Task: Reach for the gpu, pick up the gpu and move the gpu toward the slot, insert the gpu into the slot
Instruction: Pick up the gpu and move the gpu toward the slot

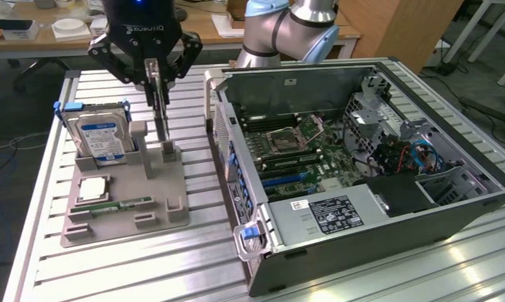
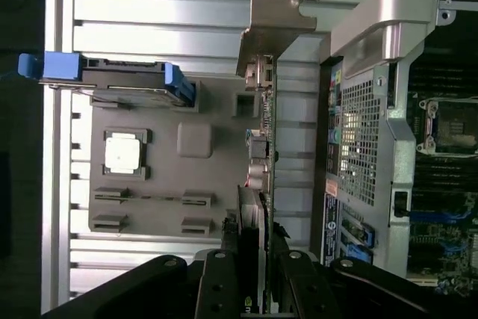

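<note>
The gripper [image 1: 157, 85] is clamped on the top edge of the gpu [image 1: 161, 123], which stands upright on edge over the grey holder [image 1: 126, 189], towards the counter [image 1: 34, 251] edge on the exterior view's left. Whether the card's lower edge is clear of the holder I cannot tell. This looks like the pick-up step. Reaching the slot [image 1: 287, 180] calls for lifting straight, then clearing the wall of the computer case [image 1: 336, 214]
</note>
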`<action>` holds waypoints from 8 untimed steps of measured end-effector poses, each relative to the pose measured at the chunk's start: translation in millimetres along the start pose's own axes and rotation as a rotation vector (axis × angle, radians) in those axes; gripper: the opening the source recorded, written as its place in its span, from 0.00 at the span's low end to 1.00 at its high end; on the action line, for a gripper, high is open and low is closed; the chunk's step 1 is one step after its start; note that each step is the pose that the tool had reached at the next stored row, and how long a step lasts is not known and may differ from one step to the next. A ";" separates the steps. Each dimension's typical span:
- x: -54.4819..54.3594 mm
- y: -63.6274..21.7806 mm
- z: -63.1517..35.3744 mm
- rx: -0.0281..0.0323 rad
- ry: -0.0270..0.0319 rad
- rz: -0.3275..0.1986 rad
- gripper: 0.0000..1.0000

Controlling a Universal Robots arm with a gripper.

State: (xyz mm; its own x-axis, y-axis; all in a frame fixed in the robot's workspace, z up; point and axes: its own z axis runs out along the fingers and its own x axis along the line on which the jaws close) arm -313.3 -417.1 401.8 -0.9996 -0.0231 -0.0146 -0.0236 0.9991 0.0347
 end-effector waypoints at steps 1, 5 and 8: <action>-2.5 -0.1 0.0 0.0000 0.0002 -0.001 0.26; -17.1 -0.4 0.3 -0.0002 0.0005 -0.006 0.26; -24.2 -0.6 0.3 -0.0001 0.0006 -0.008 0.26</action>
State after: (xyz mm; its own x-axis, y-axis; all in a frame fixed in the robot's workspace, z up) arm -289.0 -417.1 401.8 -0.9994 -0.0306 -0.0142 -0.0311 0.9989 0.0346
